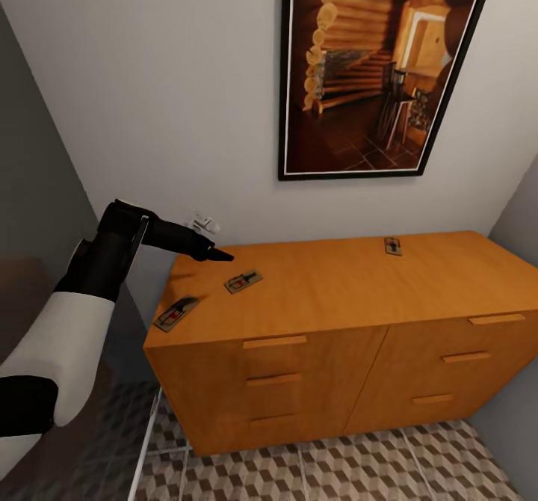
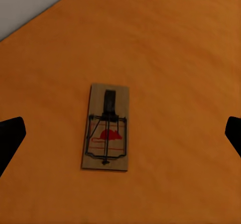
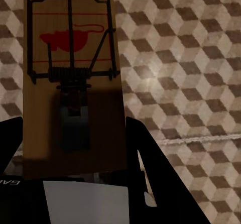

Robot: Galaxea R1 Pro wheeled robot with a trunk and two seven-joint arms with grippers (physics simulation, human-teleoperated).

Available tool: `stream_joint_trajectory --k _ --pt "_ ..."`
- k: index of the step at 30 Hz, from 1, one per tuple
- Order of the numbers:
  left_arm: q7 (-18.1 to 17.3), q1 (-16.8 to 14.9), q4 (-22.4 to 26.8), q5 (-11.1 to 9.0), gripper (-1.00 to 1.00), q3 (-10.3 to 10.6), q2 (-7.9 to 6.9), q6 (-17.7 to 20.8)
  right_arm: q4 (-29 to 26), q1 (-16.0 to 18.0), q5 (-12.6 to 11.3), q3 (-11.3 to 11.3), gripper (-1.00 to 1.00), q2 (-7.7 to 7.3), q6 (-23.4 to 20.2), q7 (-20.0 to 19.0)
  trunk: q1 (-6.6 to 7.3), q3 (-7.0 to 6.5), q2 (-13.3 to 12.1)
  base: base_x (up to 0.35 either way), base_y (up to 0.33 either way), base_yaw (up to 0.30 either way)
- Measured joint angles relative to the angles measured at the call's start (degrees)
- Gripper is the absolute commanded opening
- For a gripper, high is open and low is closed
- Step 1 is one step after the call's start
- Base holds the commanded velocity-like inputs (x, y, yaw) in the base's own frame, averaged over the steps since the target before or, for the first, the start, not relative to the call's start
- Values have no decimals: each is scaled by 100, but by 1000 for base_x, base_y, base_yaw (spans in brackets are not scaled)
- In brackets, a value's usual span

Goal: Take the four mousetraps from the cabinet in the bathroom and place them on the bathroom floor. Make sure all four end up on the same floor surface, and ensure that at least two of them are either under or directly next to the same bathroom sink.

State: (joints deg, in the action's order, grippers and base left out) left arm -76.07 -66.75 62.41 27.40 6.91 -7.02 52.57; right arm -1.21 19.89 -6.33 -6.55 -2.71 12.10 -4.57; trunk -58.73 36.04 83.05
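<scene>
Head view: cabinet (image 1: 351, 321) fills the lower centre-right, three mousetraps on its top: one at the left front corner (image 1: 176, 313), one just behind and right of it (image 1: 243, 282), one well apart toward the back, right of centre (image 1: 393, 246). Left gripper (image 1: 217, 255) comes in from the left edge and hangs over the back-left of the top, near the middle trap, not touching it; from here I can't tell how wide the jaws are. Patterned bathroom floor (image 1: 336, 471) runs along the bottom edge. A framed picture (image 1: 377, 67) hangs on the wall above. Left wrist view: one trap (image 2: 106, 127) flat on the orange top, centre-left of frame, dark fingertips (image 2: 10, 136) at the far left and right edges, so the jaws stand wide apart and empty, straddling it with clearance. Right wrist view: right gripper (image 3: 75, 148) has its jaws closed on the dark end of a fourth trap (image 3: 70, 78), which sticks up into the upper left of frame, floor tiles (image 3: 191, 73) behind. Risks: thin flat board, so the left fingers could skid over it or shove it toward the edge if they come down off-centre; the right grip is only on one end, so the trap could pivot or slip. Hard to judge: the right trap's height above the floor, and the sink's location.
</scene>
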Motion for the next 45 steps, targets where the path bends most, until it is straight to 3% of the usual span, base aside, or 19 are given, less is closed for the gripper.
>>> stream_joint_trajectory --k 35,42,45 --pt "1 0 -7 2 100 27 0 -8 1 0 -5 -1 -100 7 1 1 1 263 0 51 0 0" --pt "11 1 -79 6 100 144 0 -8 3 1 -7 -1 -100 9 0 2 0 264 0 12 -4 0" --pt "33 1 -162 12 100 376 5 -9 2 2 -7 -1 -100 9 1 1 1 264 0 67 -54 0"
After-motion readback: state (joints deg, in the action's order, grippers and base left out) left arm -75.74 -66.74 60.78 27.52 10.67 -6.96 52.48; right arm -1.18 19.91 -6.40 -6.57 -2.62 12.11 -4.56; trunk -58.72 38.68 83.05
